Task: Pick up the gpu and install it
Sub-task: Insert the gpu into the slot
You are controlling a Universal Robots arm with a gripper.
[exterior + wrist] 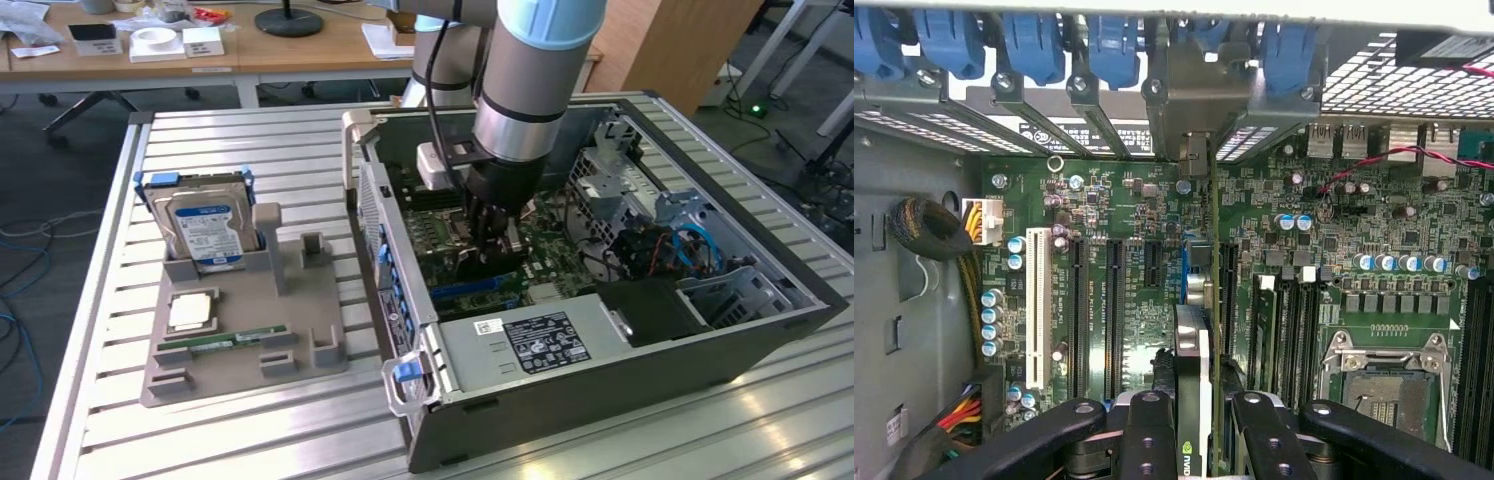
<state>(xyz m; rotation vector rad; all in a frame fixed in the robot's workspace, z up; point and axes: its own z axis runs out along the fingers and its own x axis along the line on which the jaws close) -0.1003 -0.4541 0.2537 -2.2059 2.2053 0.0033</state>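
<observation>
Our gripper (1202, 435) is clamped on the gpu (1192, 350), which stands on edge over the motherboard (1104, 210) inside the case (627, 370) on the exterior view's right. If the gpu is skewed to its slot (1186, 265), pressing could jam its bracket (1189, 100) or bend the contacts.

Silver arm (514, 125) w/ lt-blue joint cap (547, 20), blk cable (433, 110), blk tool (485, 262).

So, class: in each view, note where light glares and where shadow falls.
Exterior view: light glares off the table slats nearest the camera; the case interior is dimmer. Wrist view: motherboard evenly lit, case rim washed out white.
</observation>
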